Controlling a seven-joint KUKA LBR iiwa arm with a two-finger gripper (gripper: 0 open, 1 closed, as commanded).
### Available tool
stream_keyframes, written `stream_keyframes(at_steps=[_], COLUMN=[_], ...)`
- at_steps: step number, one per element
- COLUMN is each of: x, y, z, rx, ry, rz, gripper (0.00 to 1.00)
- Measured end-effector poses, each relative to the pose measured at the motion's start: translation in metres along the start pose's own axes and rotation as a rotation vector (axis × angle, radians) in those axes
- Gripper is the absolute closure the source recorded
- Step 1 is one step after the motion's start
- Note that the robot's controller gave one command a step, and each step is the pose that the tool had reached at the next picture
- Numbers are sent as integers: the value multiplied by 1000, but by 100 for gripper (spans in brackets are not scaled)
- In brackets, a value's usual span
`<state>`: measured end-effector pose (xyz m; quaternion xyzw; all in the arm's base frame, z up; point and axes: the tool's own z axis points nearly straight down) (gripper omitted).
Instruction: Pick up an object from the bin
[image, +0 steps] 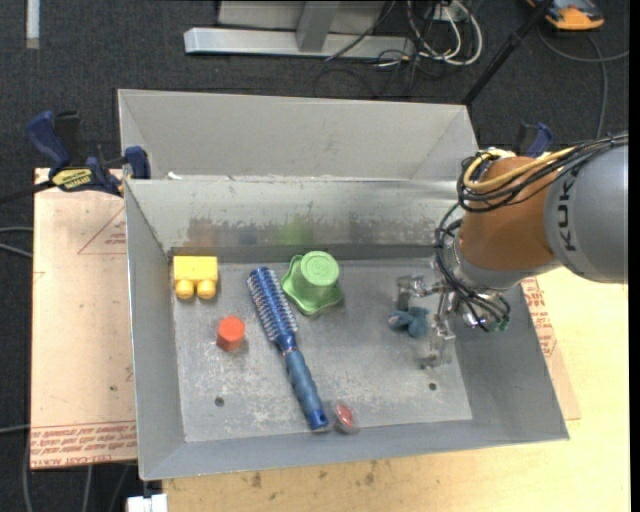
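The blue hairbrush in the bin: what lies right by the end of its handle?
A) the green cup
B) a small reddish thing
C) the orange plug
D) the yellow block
B: the small reddish thing lies right beside the handle end of the hairbrush, while the yellow block, the green cup and the orange plug lie up by its bristle end.

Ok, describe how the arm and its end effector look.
The arm is a rounded silver-grey link with dark lettering. An orange cover wraps its wrist, with yellow and black cables looped over it. The end effector is small, grey metal.
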<state>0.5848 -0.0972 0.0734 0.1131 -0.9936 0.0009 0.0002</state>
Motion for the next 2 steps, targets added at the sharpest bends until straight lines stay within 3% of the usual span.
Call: stream_keyframes(at_steps=[1, 2], x=[-2, -42], y=[3, -8], z=[0, -149], rx=[-2, 3], ry=[-2, -14], rz=[-4, -18], gripper=[100, 100])
